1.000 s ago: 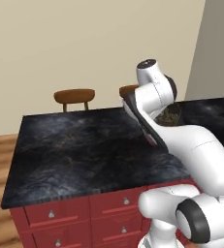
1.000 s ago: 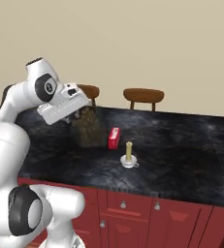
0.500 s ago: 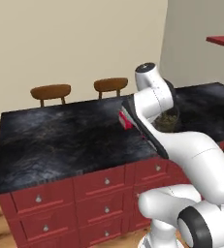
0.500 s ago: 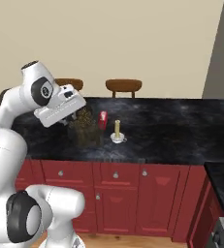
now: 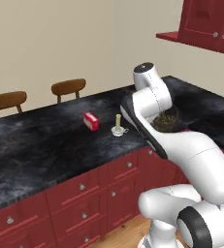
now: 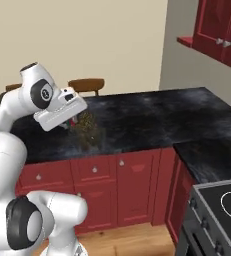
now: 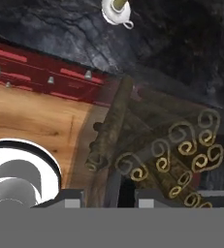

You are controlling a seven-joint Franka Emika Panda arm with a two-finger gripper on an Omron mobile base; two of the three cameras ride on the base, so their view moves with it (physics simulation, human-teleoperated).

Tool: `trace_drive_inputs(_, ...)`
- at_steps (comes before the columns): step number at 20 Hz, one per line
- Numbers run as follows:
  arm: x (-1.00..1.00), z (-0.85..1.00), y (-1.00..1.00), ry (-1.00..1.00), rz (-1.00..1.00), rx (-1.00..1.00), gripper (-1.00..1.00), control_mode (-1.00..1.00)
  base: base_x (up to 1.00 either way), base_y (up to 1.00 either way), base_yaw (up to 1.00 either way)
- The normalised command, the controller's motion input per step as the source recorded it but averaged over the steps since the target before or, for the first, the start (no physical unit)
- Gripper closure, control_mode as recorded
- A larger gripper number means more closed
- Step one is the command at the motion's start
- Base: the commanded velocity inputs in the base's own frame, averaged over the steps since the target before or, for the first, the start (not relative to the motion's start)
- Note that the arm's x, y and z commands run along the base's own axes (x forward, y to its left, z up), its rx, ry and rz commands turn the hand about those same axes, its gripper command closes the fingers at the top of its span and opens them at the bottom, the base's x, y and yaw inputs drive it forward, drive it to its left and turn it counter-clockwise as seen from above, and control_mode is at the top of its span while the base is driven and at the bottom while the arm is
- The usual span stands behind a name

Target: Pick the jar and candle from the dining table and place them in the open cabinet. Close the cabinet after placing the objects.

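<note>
1. In the hand view I see my pincer point(image 7: 108, 196) partly closed around the jar point(image 7: 157, 155), its two dark tips on either side of the glass, with the curled olive-brown sticks pressed close to the lens.
2. In the left base view the jar point(image 5: 166, 120) hangs lifted just off the tabletop point(image 5: 45, 145) beside my white arm; in the right base view the jar point(image 6: 87, 127) sits under the pincer point(image 6: 74, 120), above the front edge of the black marbled top.
3. Beyond it the candle point(image 5: 117, 125) stands upright in its white saucer on the stone, apart from the jar.
4. A small red box point(image 5: 90, 121) lies just beside the candle.
5. Two wooden chairs point(image 5: 68, 88) stand behind the island.
6. Farthest, up right, hangs the red cabinet point(image 5: 208, 24) with silver knobs.
</note>
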Motion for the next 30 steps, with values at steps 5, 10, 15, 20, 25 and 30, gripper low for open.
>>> trace_drive_inputs(5, 0.0, 0.0, 0.0, 0.0, 0.0, 0.0, 1.0, 1.0, -0.25, 0.02, -0.47)
trace_drive_inputs(10, 0.0, 0.0, 0.0, 0.0, 0.0, 0.0, 1.0, 1.0, -0.18, 0.0, -0.49)
trace_drive_inputs(15, 0.0, 0.0, 0.0, 0.0, 0.0, 0.0, 1.0, 1.0, -0.03, 0.0, -0.49)
trace_drive_inputs(20, 0.0, 0.0, 0.0, 0.0, 0.0, 0.0, 1.0, 1.0, 0.0, -0.02, -0.48)
trace_drive_inputs(25, 0.0, 0.0, 0.0, 0.0, 0.0, 0.0, 1.0, 1.0, 0.0, -0.08, -0.47)
trace_drive_inputs(30, 0.0, 0.0, 0.0, 0.0, 0.0, 0.0, 1.0, 1.0, 0.0, -0.12, -0.46)
